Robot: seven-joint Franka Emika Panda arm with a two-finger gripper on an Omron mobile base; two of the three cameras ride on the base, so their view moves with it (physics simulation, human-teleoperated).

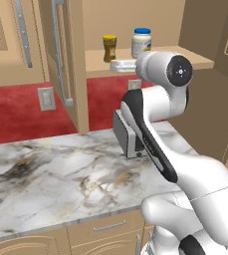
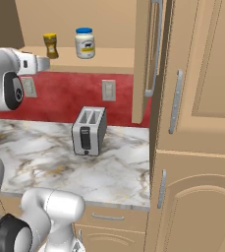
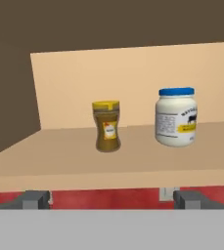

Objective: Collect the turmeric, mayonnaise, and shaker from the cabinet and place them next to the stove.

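In the hand view the gripper [image 3: 108,199] is sitting spread wide at the bottom of the frame, its two grey tips far apart and pinching nothing. The turmeric [image 3: 106,126] is standing upright just left of centre on the cabinet [image 3: 133,161] shelf, straight ahead of the hand and slightly above the tips, its long axis vertical. That is the relation the coming move seems to turn on: a rise, then a push forward, would likely bring the jar between the tips. To its right, well apart, the mayonnaise [image 3: 176,116] is standing upright too, set a little further back toward the rear wall.

In the left base view, the open cabinet door is hanging at upper left, and both jars are showing at top centre above the arm's white wrist. A toaster [image 1: 127,134] is resting on the marble counter [image 1: 56,169] below, partly hidden behind the arm.

Nothing is standing between hand and turmeric; the shelf's front edge, just above the tips, looks the thing to clear. I cannot make out the shaker.
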